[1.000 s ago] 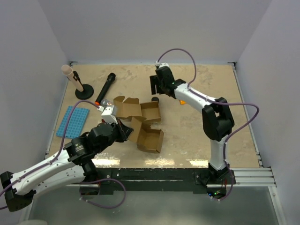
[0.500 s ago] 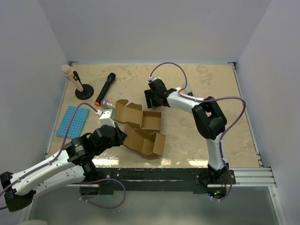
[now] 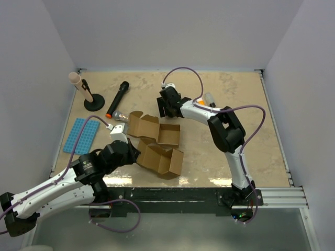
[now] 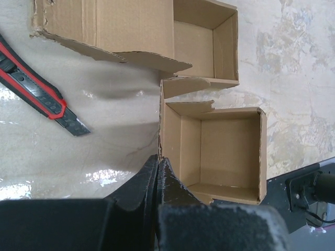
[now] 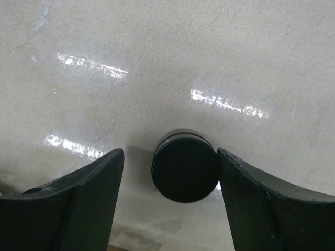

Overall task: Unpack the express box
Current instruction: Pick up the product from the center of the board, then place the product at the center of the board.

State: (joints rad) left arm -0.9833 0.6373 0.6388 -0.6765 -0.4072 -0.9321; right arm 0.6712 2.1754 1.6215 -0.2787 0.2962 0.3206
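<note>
**A:** anything change in the last second?

**B:** yep; the left gripper (image 4: 158, 162) is pinched shut on a side wall of the express box (image 3: 157, 142), mid-tabletop (image 3: 272, 130); the box has slid a bit toward the near edge and turned; both its compartments look empty from the left wrist. Further right, the right gripper (image 5: 170, 152) has swung in from further back; it hangs wide open around a small black cylinder (image 5: 185, 166), holding nothing. My guess: the box is already emptied, and that cylinder gets grabbed next.

**A:** counts?

**B:** one pink-topped stand (image 3: 93, 103); one blue plate (image 3: 81, 135); one red-and-black cutter (image 4: 44, 94); one box, two compartments; one cylinder.
</note>
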